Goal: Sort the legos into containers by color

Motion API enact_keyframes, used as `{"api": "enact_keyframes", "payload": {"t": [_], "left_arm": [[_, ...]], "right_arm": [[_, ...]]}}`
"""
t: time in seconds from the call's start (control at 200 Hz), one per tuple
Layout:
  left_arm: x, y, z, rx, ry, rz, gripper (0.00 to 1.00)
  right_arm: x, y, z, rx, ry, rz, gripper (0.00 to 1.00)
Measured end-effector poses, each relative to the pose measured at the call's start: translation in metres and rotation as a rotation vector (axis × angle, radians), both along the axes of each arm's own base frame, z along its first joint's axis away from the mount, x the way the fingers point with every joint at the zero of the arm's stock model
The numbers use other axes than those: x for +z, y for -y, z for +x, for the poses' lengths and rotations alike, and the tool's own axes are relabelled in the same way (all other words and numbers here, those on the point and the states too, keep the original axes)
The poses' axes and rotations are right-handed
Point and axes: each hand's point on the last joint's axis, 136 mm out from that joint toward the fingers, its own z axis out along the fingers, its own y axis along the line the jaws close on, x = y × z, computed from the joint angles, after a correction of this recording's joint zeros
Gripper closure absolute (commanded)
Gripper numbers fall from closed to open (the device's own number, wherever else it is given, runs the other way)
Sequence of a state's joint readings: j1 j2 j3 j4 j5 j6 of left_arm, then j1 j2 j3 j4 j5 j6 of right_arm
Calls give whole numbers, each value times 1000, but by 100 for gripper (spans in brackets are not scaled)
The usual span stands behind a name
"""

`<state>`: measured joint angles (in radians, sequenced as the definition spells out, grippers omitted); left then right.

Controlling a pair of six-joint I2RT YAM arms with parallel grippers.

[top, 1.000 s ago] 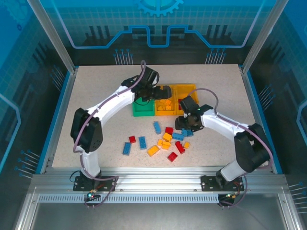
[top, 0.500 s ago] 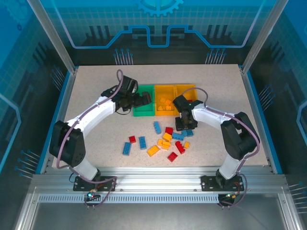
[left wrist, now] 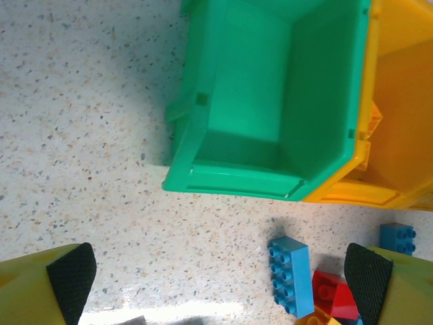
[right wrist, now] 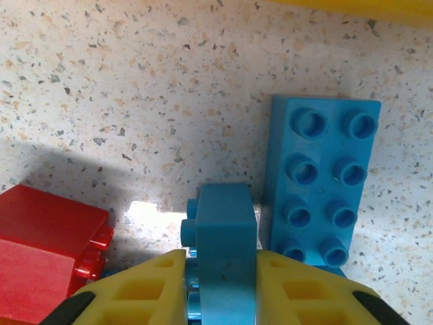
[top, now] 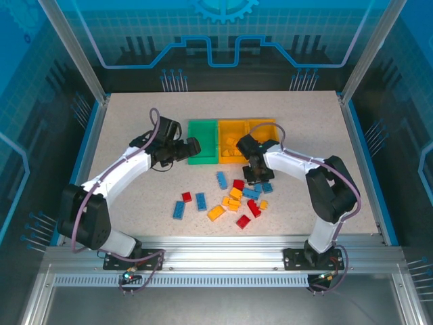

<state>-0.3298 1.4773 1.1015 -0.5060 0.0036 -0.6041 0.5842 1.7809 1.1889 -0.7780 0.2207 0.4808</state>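
blue brick (right wrist: 220,230): on edge at the pile's far side, studs sideways, just beside a long brick (right wrist: 325,179).
right gripper (right wrist: 220,288): jaws closed on the blue brick's studded face and underside.
green bin (top: 203,140): empty, likely target; up-left of the grip, past the middle bin (top: 233,122).
left gripper (left wrist: 220,271): jaws wide, holding nothing, nearer that green bin.
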Motion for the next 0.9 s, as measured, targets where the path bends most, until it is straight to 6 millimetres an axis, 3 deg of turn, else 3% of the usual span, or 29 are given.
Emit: {"api": "enact_keyframes", "payload": {"t": [0.23,0.46,0.625,0.785,0.9], "left_arm": [[-5,-1,-3,1,-11,4,1],[-16,-10,-7,24,-34,19,1],[-27,-22,-21,59,-74,41,1],[-37,-29,-41,66,-112,61,1],[-47,-36,-59,67,-146,76,1]], "right_arm": [[22,-8,11,5,31,11,73],[59,-25,33,0,111,82,73],[87,-59,52,-19,163,266,73],[122,-105,81,-16,205,472,73],[131,-134,104,-12,211,568,74]]}}
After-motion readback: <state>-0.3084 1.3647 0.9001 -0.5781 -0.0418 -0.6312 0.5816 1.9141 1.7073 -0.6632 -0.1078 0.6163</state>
